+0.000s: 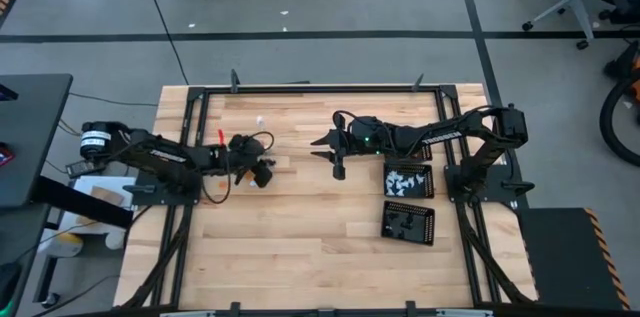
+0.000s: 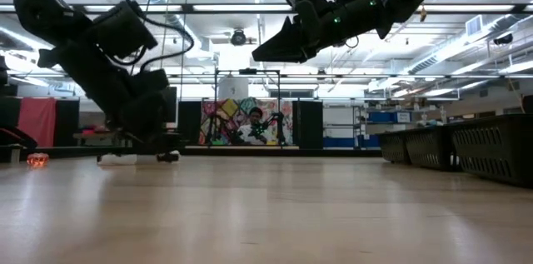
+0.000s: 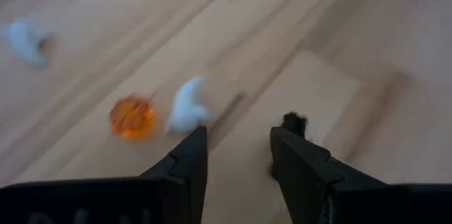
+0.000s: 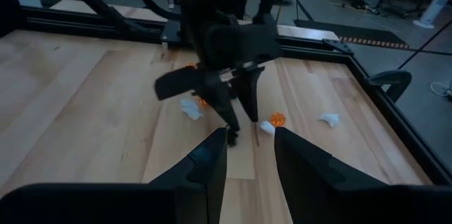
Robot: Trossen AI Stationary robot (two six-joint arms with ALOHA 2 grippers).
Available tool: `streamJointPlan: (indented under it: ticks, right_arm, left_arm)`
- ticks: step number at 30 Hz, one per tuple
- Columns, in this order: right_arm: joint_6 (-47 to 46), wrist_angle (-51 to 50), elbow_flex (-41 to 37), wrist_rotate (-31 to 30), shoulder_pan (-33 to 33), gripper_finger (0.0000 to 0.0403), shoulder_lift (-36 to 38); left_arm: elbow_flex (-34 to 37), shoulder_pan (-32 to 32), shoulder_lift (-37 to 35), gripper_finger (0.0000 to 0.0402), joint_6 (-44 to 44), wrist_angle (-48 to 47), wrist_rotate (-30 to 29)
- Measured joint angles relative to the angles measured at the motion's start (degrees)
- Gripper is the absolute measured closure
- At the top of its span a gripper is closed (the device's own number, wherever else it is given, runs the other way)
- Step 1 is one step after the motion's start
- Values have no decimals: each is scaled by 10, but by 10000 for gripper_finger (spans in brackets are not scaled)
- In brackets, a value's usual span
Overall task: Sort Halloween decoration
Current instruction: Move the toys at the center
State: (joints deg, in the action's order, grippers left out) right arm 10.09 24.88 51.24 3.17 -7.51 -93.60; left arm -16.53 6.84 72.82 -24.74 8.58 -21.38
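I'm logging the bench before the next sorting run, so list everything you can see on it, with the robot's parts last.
White decoration pieces: at least three, white, loose on the table around the left end effector.
Orange decoration piece: at least one, orange, beside a white piece.
Black decoration piece: one, black, right by a left fingertip.
Perforated trays: three, black, on the table's right side, the middle one holding pale pieces, the front one black pieces.
Table: one, light wood, black frame.
Left end effector: one, dark, low over the loose pieces, open and empty.
Right end effector: one, dark, raised above mid-table, open and empty.
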Motion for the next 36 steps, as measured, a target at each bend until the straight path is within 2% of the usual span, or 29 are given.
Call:
streamJointPlan:
  ticks: [6, 10, 14, 17, 19, 22, 25, 29, 32, 36]
  right_arm:
    - [0, -1, 0, 1, 0, 278, 0]
    - [0, -1, 0, 1, 0, 278, 0]
    - [0, -2, 0, 1, 0, 278, 0]
    - [0, -2, 0, 1, 0, 278, 0]
    - [0, -2, 0, 1, 0, 278, 0]
    - [0, -2, 0, 1, 0, 278, 0]
    - [0, -1, 0, 10, 0, 278, 0]
    - [0, -2, 0, 12, 0, 278, 0]
    - [0, -2, 0, 12, 0, 278, 0]
    - [0, -2, 0, 12, 0, 278, 0]
  left_arm:
    - [0, -51, -1, 260, 59, 25, -16]
    - [0, -53, -7, 260, 60, 28, -103]
    - [0, -47, -9, 260, 55, 27, -224]
    - [0, -16, -8, 260, 19, 14, -261]
    - [0, 22, -8, 260, -23, -12, -244]
    - [1, 85, 2, 260, -69, -44, -178]
    - [2, 120, 21, 260, -69, -16, -125]
    - [1, 140, 61, 260, -55, 64, -50]
    - [-3, 150, 94, 260, -77, 95, 11]
    - [-3, 135, 110, 260, -101, 114, 35]
